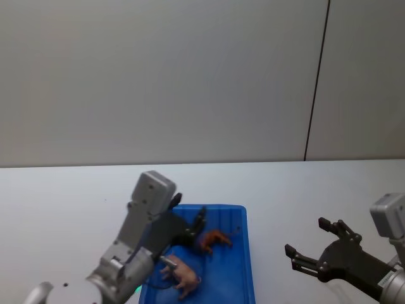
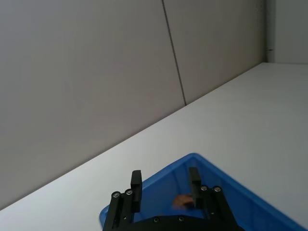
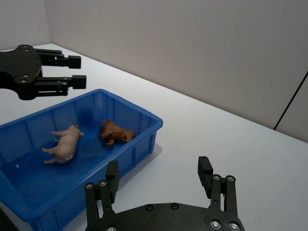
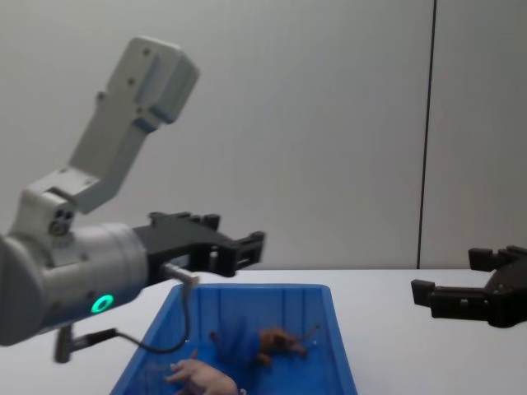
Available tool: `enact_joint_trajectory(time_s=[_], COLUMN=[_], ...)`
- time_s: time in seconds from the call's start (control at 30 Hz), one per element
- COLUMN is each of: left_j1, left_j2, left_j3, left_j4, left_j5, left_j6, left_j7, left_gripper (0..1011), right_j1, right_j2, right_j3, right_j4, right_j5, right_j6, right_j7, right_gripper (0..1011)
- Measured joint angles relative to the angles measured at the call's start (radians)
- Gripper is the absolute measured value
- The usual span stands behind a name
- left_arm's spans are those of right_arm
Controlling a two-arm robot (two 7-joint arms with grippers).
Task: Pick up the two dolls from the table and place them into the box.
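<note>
At lower centre of the head view, the brown plastic lion (image 1: 215, 239) and pale pink plastic pig (image 1: 184, 276) are seen lying inside the bright blue plastic bin (image 1: 249, 266) on the white tabletop (image 1: 57, 202). The left gripper (image 1: 199, 223) above and the right gripper (image 1: 310, 244) beside it are held with jaws spread, empty; placing appears finished, and only withdrawal seems required.

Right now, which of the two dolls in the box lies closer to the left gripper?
The brown lion: it lies just beside the open left gripper above the box, while the pink pig lies nearer the robot.
</note>
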Motion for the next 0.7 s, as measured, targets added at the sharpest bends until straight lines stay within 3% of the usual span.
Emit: enact_joint_trajectory(time_s=[0.4,0.5,0.7], left_j1=[-0.042,-0.047,-0.052], left_j2=[-0.046,-0.05,-0.055], left_j3=[0.02,0.02,0.021], left_j4=[0.039,0.045,0.052], left_j5=[0.007,0.005,0.0], left_j6=[-0.039,-0.048,-0.06], left_j7=[-0.082,-0.095,-0.111], left_gripper=[940,1001,1001], right_j1=[0.0,0.0,0.0], right_j2=[0.0,0.0,0.0], right_j3=[0.0,0.0,0.0], right_j4=[0.0,0.0,0.0], right_j5=[0.0,0.0,0.0], right_j6=[0.0,0.0,0.0], right_j7=[0.0,0.0,0.0], right_gripper=[1001,1001,1001])
